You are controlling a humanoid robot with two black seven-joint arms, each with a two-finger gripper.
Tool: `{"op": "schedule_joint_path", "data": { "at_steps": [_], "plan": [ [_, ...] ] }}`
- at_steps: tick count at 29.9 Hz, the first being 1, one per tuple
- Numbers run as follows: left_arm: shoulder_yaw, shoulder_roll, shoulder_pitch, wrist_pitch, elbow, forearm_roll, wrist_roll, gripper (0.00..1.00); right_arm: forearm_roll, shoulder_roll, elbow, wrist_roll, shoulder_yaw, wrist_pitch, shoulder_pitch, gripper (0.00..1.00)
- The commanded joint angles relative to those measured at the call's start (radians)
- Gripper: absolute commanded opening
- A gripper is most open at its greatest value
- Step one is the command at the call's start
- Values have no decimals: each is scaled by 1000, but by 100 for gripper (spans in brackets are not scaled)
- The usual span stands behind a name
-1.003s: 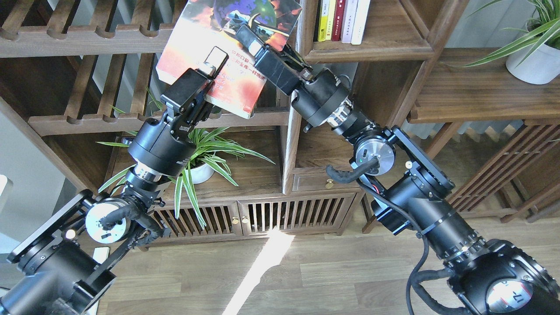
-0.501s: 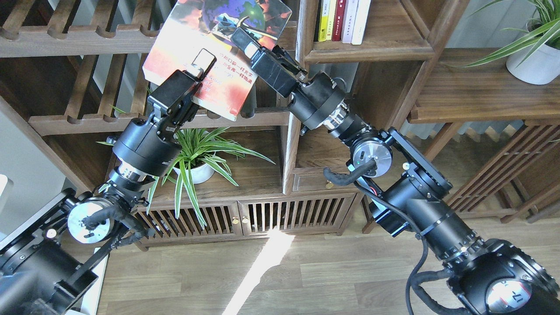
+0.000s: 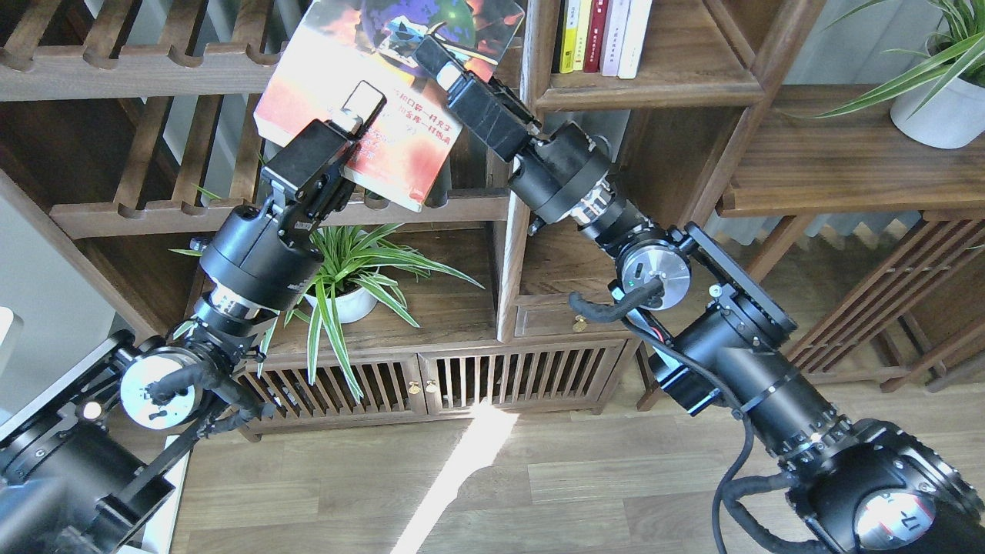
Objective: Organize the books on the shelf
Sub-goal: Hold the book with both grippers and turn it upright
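Book (image 3: 385, 92) with the red-orange cover hangs tilted before the slatted rack (image 3: 138, 65), left of the upright post (image 3: 514, 192). Left gripper (image 3: 355, 115) is clamped on its near edge; right gripper (image 3: 439, 61) pinches its far right part. Beyond the post, the shelf (image 3: 654, 85) carries upright books (image 3: 604, 35), with bare board to their right.

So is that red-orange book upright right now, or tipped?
Tipped. The red-orange book leans sideways in mid-air in front of the slatted rack, cover facing the camera, held between both grippers.
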Motion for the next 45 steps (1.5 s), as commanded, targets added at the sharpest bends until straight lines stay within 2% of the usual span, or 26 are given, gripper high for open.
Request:
{"op": "schedule_joint_path", "data": {
  "at_steps": [1,3,7,10,26,31,37,42,45],
  "plan": [
    [0,5,0,0,-7,0,0,0,17,0,0,-1,-3,0,-1,95],
    [0,5,1,0,-7,0,0,0,28,0,0,-1,-3,4,-1,90],
    [0,3,-2,0,-8,0,0,0,83,0,1,0,-3,18,2,73],
    [0,3,-2,0,-8,0,0,0,105,0,2,0,-3,37,5,68],
    [1,-1,-8,0,-19,0,0,0,134,0,11,2,-68,44,16,67],
    [1,-1,-8,0,-24,0,0,0,151,0,11,2,-72,57,18,56],
    [24,3,-8,0,-30,0,0,0,154,0,11,2,-73,61,18,51],
    [29,2,-6,0,-31,0,0,0,159,0,11,3,-73,61,15,38],
    [29,2,-5,0,-31,0,0,0,168,0,11,5,-73,61,13,37]
  ]
}}
